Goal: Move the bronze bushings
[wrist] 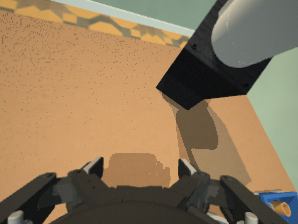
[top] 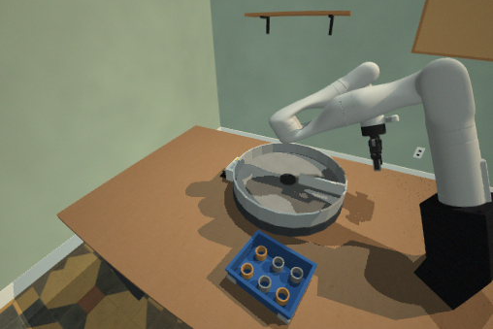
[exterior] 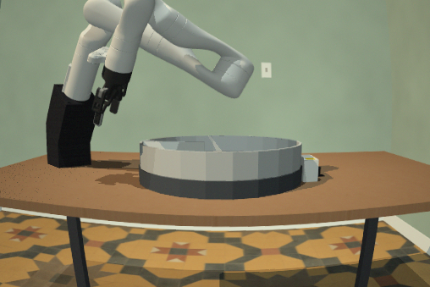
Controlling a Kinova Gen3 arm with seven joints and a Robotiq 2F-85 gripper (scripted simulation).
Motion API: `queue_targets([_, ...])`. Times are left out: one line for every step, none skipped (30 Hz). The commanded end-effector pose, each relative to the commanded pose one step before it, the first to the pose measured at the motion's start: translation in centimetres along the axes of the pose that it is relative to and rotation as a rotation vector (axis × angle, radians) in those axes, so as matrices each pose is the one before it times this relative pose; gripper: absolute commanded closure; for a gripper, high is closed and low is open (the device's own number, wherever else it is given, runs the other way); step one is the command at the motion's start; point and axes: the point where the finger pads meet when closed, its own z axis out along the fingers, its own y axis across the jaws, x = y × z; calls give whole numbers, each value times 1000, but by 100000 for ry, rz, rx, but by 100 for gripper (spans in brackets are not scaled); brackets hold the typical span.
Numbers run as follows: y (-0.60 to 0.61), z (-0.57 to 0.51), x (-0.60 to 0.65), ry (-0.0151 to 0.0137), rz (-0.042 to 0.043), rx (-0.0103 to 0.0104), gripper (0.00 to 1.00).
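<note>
The blue crate [top: 286,251] [wrist: 268,199] stands on the table in front of the turntable. In it stand three bronze bushings, at the back left [top: 261,252], the left [top: 246,271] and the near right [top: 282,296], and three steel bushings [top: 278,264] [top: 296,275] [top: 264,282]. One bronze bushing [wrist: 282,208] shows in the wrist view. The turntable [exterior: 220,164] has a pale disc [top: 279,159] with no bushing visible on it, and a dark hub [top: 287,180]. My gripper [top: 377,167] [exterior: 106,118] [wrist: 141,166] is open and empty, high above the table between turntable and robot base.
A raised wall [top: 272,216] rings the disc, and a grey bar [top: 320,182] runs from near the hub to that wall. A small pale box [top: 232,171] [exterior: 310,168] sits at the turntable's outer side. The black robot base [top: 453,249] [exterior: 68,129] [wrist: 195,75] stands at the table's side.
</note>
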Motion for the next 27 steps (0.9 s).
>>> queue_targets([1085,-1674,-3667,-3822,-5974,9026,0])
queue_targets([-1,51,63,288,-23,24,0])
queue_targets([117,-710,-997,-2369,-761,3023,0])
queue_targets([0,0,0,0,0,0,0])
queue_targets([0,0,0,0,0,0,0])
queue_targets([36,-615,-754,-1707,-650,3235,0])
queue_targets([180,-561,-808,-2220,-380,2768,0])
queue_targets([109,-561,-732,-2017,-446,2732,0])
queue_targets([146,-573,-794,-2161,-590,2301,0])
queue_targets([161,-564,-791,-2184,-611,2028,0])
queue_targets([170,-538,-753,-2167,-537,1833,0])
queue_targets([181,-505,-709,-2144,-437,1644,0])
queue_targets([188,-471,-662,-2092,-348,1462,0])
queue_targets([188,-437,-614,-2008,-281,1290,0])
queue_targets([183,-402,-565,-1899,-227,1129,0])
queue_targets([175,-367,-516,-1770,-183,981,0])
queue_targets([164,-331,-465,-1626,-148,845,0])
queue_targets([150,-297,-416,-1468,-124,721,0])
queue_targets([258,-168,-295,-1031,20,-16,0])
queue_targets([121,-224,-315,-1139,-78,509,0])
queue_targets([0,0,0,0,0,0,0])
queue_targets([0,0,0,0,0,0,0])
queue_targets([92,-199,-275,-930,-128,425,0])
queue_targets([97,-151,-216,-850,8,333,0])
queue_targets([68,-130,-181,-646,-56,268,0])
queue_targets([47,-106,-145,-482,-76,208,0])
queue_targets([35,-78,-107,-358,-55,152,0])
